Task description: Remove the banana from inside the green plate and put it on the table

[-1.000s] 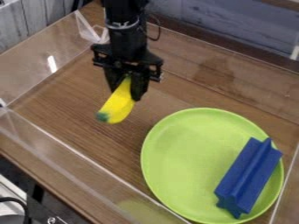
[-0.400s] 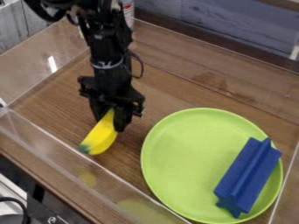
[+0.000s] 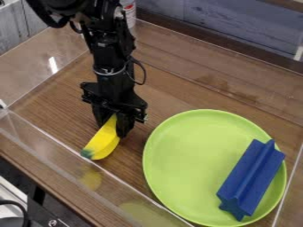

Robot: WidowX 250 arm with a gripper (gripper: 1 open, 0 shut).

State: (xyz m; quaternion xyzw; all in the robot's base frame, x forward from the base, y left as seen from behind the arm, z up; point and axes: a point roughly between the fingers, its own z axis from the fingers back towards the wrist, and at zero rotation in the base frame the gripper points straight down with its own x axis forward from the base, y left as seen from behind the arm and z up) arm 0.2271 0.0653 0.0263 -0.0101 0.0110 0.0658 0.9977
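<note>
Lowering the banana to the desk looks like the step in hand, the gripper clamped on it left of the green plate, so the next move calls for settling it gently, then letting go.

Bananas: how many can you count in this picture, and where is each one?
1. The banana is in the gripper, over the wooden table, beside the green plate rather than on it. No other banana shows.
</note>
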